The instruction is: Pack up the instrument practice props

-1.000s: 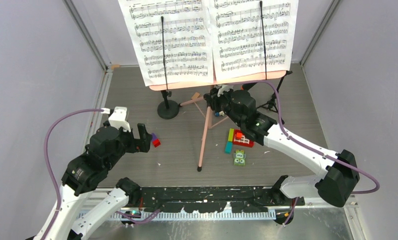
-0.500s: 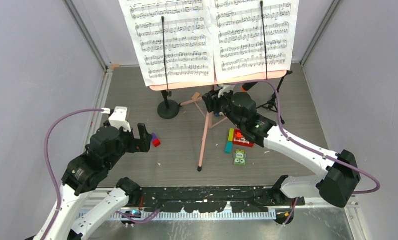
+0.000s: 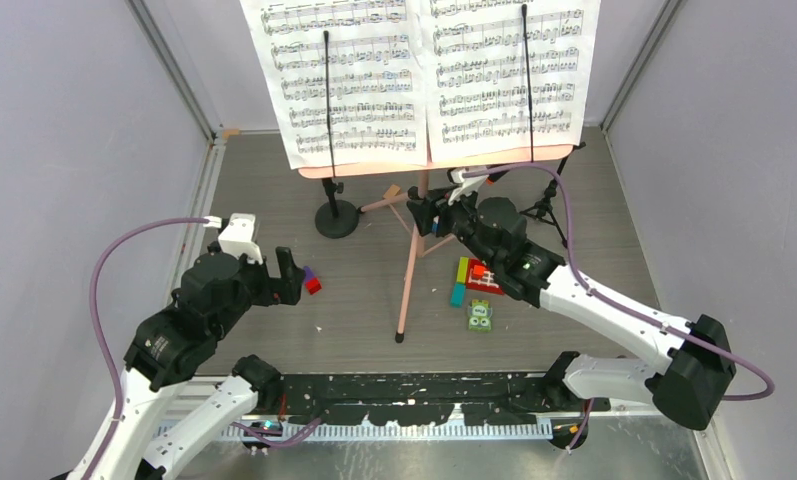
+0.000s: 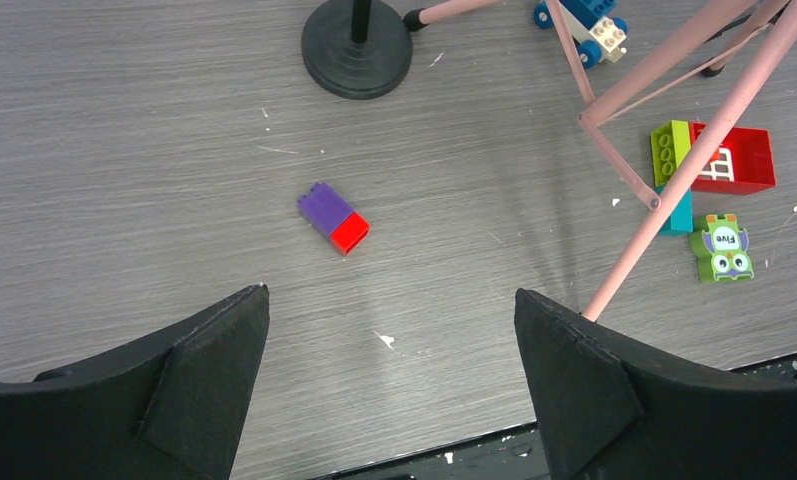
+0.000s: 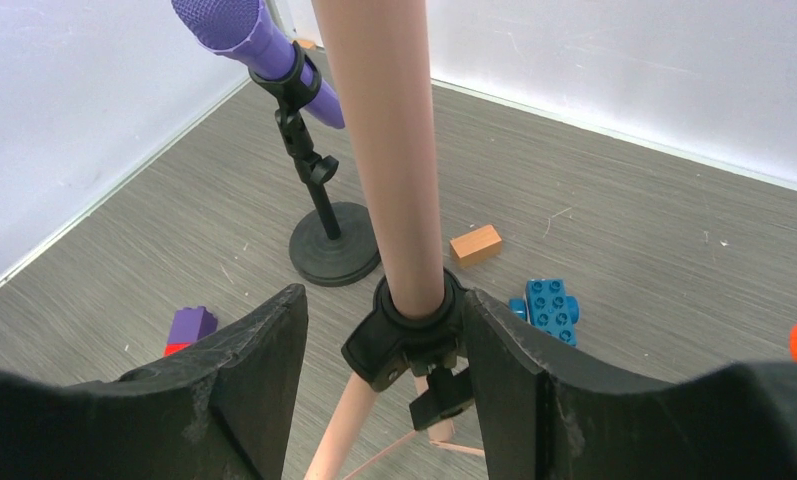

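The pink sheet-music holder (image 3: 411,270) stands mid-table on tripod legs, with two white note sheets (image 3: 349,80) on its desk. My right gripper (image 3: 426,212) is open around its pole; in the right wrist view (image 5: 384,300) the black collar (image 5: 409,335) sits between the fingers, against the right one. The purple-headed microphone (image 5: 244,35) sits on a black round-base support (image 3: 336,218). The black orange-tipped microphone (image 3: 496,173) is on a tripod support (image 3: 544,207), mostly hidden behind my right arm. My left gripper (image 3: 292,272) is open and empty above bare table (image 4: 390,295).
A purple-and-red brick (image 4: 334,218) lies ahead of my left gripper. Red, green and teal bricks (image 3: 479,275) and a green owl piece (image 3: 479,316) lie right of the pole. An orange brick (image 5: 475,245) and blue toy car (image 5: 549,305) lie behind the legs. Walls enclose three sides.
My right arm has shifted slightly right and back while its gripper stays at the pink pole. The sheets moved a few pixels with it. The left arm has not moved.
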Controlling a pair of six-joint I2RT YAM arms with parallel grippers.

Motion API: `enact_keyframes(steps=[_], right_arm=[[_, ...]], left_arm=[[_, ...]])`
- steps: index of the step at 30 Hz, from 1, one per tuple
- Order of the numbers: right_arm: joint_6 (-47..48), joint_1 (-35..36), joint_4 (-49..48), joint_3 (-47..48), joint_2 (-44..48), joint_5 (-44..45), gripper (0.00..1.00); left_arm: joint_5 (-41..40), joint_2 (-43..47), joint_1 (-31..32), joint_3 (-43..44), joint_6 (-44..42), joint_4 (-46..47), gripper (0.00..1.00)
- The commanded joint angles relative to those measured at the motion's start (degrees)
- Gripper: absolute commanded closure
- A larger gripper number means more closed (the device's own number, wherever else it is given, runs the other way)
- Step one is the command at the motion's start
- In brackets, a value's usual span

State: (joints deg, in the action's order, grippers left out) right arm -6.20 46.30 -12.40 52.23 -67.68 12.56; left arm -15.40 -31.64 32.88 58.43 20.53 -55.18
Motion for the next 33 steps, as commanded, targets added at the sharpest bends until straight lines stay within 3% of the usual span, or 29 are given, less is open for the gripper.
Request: enact_keyframes(steps=[1, 11, 19, 26, 33], right_arm=[[-0.7, 0.1, -2.4, -1.6, 3.3, -0.8, 0.36], [0.1, 0.1, -1.7, -5.4, 10.1, -1.5, 0.34], [0.1, 0.1, 4.8, -7.1, 18.3, -2.3, 0.33], [-4.5, 0.1, 24.3, -3.9, 26.4, 0.0, 0.29], [-14.0, 0.2, 43.1, 1.7, 32.8, -1.1, 0.27]], left_arm=[[0.5, -0.4, 0.1, -0.1, -0.8, 1.2, 0.06], [0.1, 1.0, 0.1, -0.2, -0.7, 1.2, 0.06], [0.1, 2.2, 0.1, 0.0, -0.8, 1.4, 0.07], [4.0, 7.7, 0.1, 3.1, -0.9, 3.0, 0.10], [6.3, -0.6, 0.1, 20.8, -2.2, -3.0, 0.20]])
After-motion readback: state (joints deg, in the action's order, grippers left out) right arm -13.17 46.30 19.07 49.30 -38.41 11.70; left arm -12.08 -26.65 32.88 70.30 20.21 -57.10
